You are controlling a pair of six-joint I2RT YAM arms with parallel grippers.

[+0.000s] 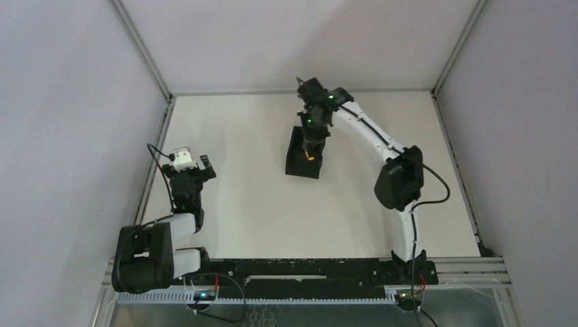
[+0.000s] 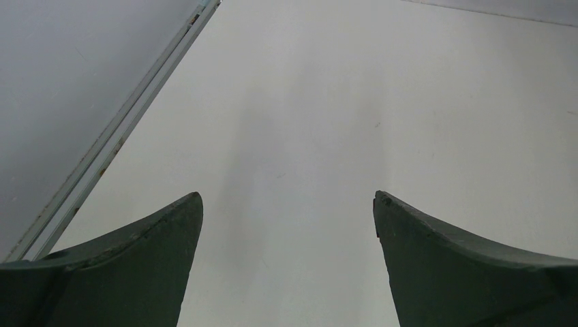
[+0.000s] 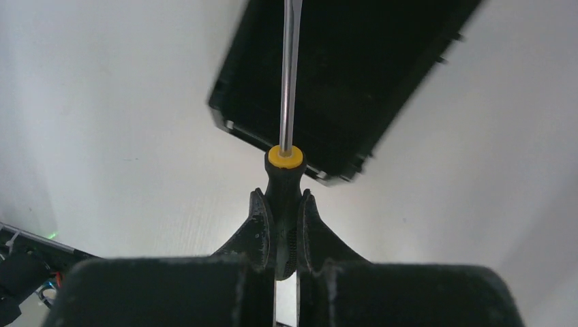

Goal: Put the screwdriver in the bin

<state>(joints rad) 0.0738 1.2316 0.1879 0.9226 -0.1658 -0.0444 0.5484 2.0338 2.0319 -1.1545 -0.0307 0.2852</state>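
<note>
- The right gripper was clamped narrowly on the black handle of the screwdriver. One finger pressed each side of the handle.
- In the right wrist view, the screwdriver pointed toward 12 o'clock. Its yellow-orange collar sat just beyond the fingertips, and the bare metal shaft ran on past it.
- The shaft crossed over the open top of the bin. The bin appeared as a dark rectangle at 12 to 1 o'clock from the gripper, skewed to the picture edges.
- In the top view, the bin stood on the table, toward 12 o'clock from the table's centre. Its long side ran roughly from 12 to 6 o'clock.
- The right gripper hung over the far end of the bin. The right arm reached to it from a base at about 5 o'clock.
- In the top view, only an orange spot of the screwdriver showed over the bin's interior. It was unclear whether the tool's tip was below the rim or above it.
- The left gripper was positioned near the table's 9 o'clock edge, well apart from the bin.
- In the left wrist view, the left gripper stood wide, with bare table between its fingers. Nothing was held.
- A metal frame rail ran along the table edge at 10 o'clock in that view.
</note>
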